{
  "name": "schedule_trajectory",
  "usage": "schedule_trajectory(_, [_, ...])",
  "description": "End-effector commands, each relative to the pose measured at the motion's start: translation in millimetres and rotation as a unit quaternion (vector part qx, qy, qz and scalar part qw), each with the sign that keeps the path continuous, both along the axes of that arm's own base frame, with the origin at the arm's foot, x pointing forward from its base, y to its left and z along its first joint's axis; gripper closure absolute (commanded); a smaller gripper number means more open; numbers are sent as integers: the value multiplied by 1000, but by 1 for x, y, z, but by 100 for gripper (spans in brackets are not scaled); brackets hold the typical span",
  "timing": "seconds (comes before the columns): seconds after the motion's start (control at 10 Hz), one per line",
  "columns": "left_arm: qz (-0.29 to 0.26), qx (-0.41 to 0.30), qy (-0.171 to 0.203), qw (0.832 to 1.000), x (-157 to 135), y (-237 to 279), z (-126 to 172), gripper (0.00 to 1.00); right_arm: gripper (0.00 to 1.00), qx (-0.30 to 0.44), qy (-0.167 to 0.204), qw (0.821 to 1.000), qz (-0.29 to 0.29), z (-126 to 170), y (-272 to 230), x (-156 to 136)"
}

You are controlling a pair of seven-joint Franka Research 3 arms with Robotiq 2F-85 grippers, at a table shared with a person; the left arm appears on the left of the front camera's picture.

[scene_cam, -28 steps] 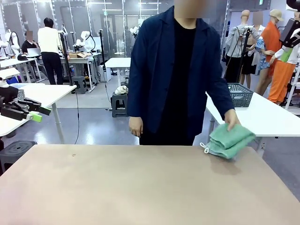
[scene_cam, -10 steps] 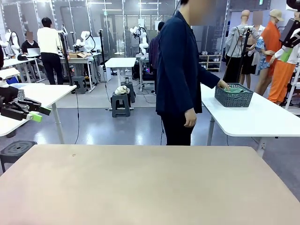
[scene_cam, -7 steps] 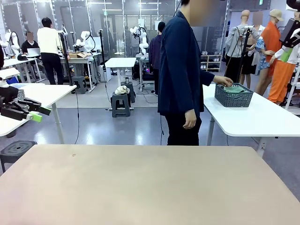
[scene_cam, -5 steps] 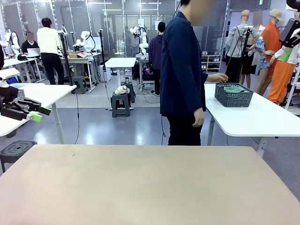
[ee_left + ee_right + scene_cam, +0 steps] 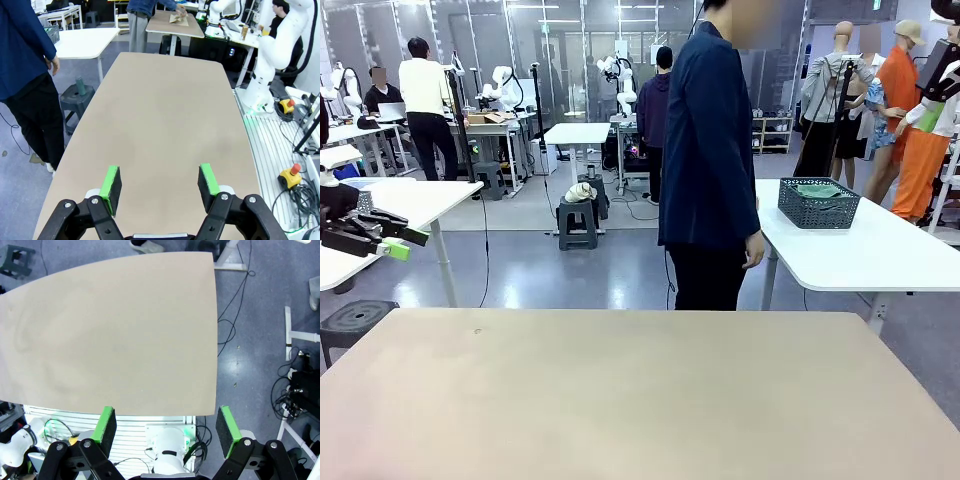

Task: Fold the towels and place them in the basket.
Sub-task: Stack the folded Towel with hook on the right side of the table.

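The dark grey rectangular plastic basket with perforated mesh sides [image 5: 818,203] sat on a white side table [image 5: 880,250] beyond the far right corner of the beige work table [image 5: 620,400], well apart from it. A folded green terry towel [image 5: 817,190] lay inside the basket, its top just showing at the rim; a second towel could not be made out there. The person in a dark navy jacket [image 5: 708,150] stood between the two tables, turned sideways, one hand [image 5: 753,250] hanging at the side and apart from the basket. From the left wrist camera the left gripper [image 5: 159,183] hung above the near end of the beige table with its green-padded fingers [image 5: 111,182] spread wide — nothing between them; the person's sleeve and hand [image 5: 54,65] appeared at the upper left edge. From the right wrist camera the right gripper [image 5: 169,428] looked straight down on the table from high up, fingers [image 5: 106,424] likewise wide apart and holding nothing — a white robot base [image 5: 167,440] and floor cables [image 5: 235,335] lay below.
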State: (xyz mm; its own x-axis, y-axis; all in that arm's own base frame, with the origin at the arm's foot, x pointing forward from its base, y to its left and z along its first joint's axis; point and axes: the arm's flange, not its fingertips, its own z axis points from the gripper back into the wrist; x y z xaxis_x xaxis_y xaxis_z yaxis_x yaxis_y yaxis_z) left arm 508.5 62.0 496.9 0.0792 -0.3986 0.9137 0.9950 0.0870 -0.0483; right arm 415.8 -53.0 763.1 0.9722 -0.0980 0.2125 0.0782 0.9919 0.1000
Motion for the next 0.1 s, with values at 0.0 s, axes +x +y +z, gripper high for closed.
schedule_trajectory(0.0, [-2, -2, -1, 1000, -1, -1, 1, 21, 0, 8, 2, 1000, 4, 1, 0, 0])
